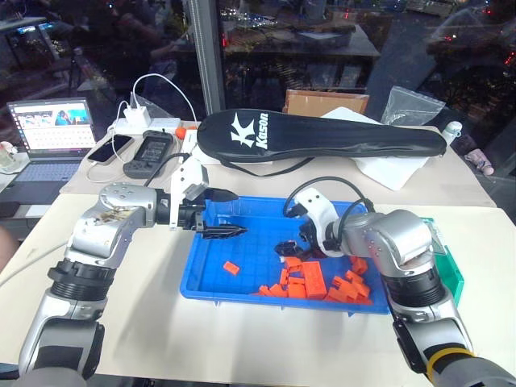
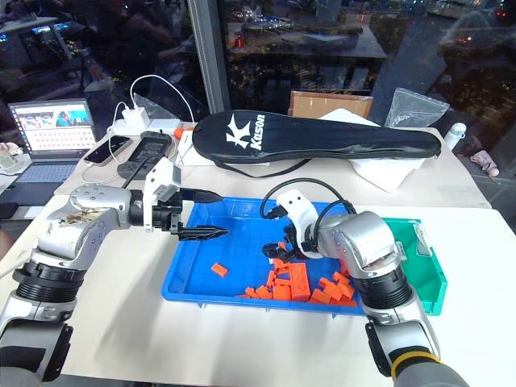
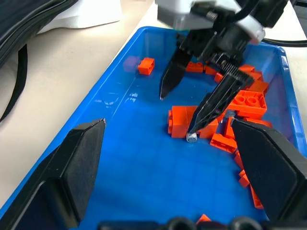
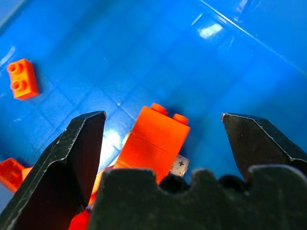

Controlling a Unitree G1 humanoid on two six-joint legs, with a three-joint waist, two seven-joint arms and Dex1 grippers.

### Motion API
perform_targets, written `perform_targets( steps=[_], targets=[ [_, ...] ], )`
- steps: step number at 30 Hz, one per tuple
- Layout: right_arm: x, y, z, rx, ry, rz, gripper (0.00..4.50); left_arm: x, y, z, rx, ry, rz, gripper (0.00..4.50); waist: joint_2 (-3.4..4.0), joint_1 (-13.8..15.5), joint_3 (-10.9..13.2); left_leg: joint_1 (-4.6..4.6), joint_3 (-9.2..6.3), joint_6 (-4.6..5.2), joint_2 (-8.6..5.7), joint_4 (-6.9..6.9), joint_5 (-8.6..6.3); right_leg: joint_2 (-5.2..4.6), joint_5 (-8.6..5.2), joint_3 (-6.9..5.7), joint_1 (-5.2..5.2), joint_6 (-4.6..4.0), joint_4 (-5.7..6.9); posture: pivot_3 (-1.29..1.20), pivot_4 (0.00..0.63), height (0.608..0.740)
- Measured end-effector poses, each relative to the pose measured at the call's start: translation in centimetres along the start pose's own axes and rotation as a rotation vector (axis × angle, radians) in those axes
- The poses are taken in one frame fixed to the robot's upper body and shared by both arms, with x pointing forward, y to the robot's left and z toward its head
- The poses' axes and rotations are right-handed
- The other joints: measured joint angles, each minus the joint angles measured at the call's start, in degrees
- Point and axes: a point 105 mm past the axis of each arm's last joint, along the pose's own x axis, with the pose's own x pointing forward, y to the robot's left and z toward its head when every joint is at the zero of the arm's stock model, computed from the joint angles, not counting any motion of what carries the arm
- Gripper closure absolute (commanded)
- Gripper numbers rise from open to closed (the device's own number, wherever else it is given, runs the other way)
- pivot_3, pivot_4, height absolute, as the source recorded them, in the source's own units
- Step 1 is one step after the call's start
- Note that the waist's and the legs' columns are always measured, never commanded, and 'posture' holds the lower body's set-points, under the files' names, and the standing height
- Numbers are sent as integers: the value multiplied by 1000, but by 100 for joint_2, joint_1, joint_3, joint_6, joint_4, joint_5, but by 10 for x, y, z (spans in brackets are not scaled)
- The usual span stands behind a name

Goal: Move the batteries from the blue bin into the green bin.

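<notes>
The blue bin (image 1: 242, 300) lies on the table in front of me, with orange blocks (image 1: 310, 282) piled in its near right part. One battery (image 4: 180, 166), a small silvery cylinder, lies on the bin floor against an orange block (image 4: 158, 136). My right gripper (image 1: 289, 230) hangs open low over that spot, its jaws astride the block and the battery. In the left wrist view, one of its fingertips (image 3: 192, 132) sits right at the battery (image 3: 191, 138). My left gripper (image 1: 230, 214) is open and empty above the bin's left side. The green bin (image 2: 435, 282) stands against the blue bin's right end.
A lone orange block (image 1: 230, 268) lies in the bin's left half. Behind the bin lies a black racket case (image 1: 322, 137) with a white cloth (image 1: 395, 173) beside it. At the far left are a laptop (image 1: 48, 133), a phone (image 1: 109, 148) and a power strip (image 1: 145, 122).
</notes>
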Motion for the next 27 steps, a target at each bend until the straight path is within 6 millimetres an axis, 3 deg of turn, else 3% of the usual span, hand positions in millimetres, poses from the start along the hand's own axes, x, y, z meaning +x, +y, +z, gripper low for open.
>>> perform_targets(
  steps=[4,6,9,14,19,22,25,27],
  targets=[
    [2,3,1,2,-2,9,1295,0,0,0,0,2,0,0,0,-4,0,0,0,0,0,-1,0,0,0,0,0,0,0,0,150,740],
    [3,3,-2,7,5,12,2162,0,0,0,1,1,-1,0,0,-6,0,0,0,0,0,-1,0,0,0,0,0,0,0,0,150,740],
    [3,3,-4,6,8,10,3076,0,0,0,3,1,-3,0,0,-9,0,1,0,0,0,0,0,0,0,0,1,0,-1,0,150,740],
    [3,2,2,19,-10,3,3140,0,0,0,6,1,-5,0,-1,-19,0,0,0,0,0,0,0,0,0,0,0,0,0,0,150,740],
    [-9,-7,22,-16,-69,-39,3140,0,0,0,8,1,-5,0,0,-28,0,0,-1,0,0,-1,0,0,0,0,0,0,-1,0,150,740],
    [-19,-27,22,-112,-54,-124,3140,0,0,0,8,2,-3,0,-1,6,0,-2,-1,0,-1,0,0,-2,0,-2,2,1,-10,0,150,740],
    [-22,-42,10,-220,10,-183,3140,1,0,-1,13,3,-1,0,-1,7,0,-3,-1,0,-1,-3,0,-2,-1,-1,1,2,-14,0,150,740],
    [-23,-49,0,-236,53,-191,2137,1,0,-1,14,3,0,0,-1,0,0,-3,-1,0,-1,-3,0,-1,-1,-1,1,2,-13,0,150,740]
  ],
)
